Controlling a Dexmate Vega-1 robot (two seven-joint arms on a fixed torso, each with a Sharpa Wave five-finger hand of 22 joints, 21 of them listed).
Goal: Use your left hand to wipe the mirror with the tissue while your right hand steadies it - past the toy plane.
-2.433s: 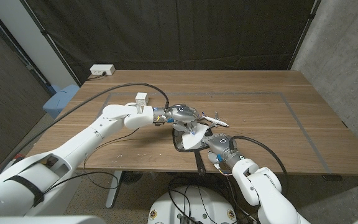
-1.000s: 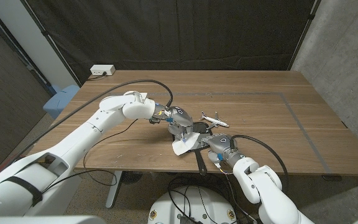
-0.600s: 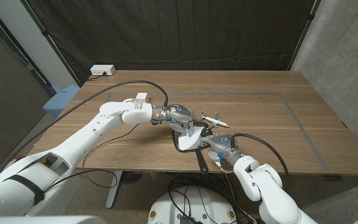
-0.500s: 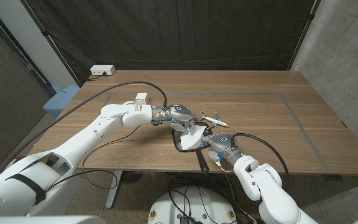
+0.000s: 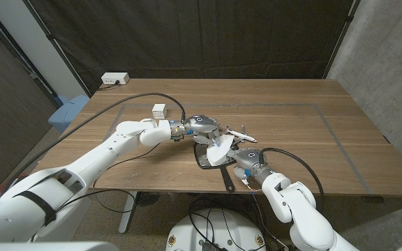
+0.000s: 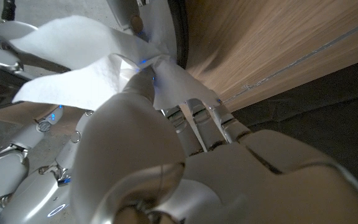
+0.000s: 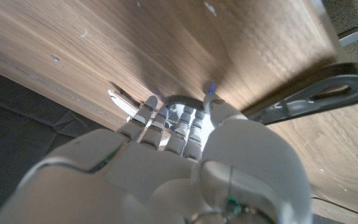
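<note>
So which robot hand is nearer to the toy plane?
Left. The left robot hand, holding the tissue, is just beside the toy plane; the right robot hand is lower, at the mirror.

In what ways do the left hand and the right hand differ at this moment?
The left hand holds the white tissue over the mirror; the right hand holds no tissue and rests at the mirror's side near the handle. The left arm reaches far across the table; the right stays nearer its front edge. Both meet at the mirror.

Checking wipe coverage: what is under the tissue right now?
The tissue, held by the left hand, lies on the black-framed mirror; the glass beneath it is covered.
</note>
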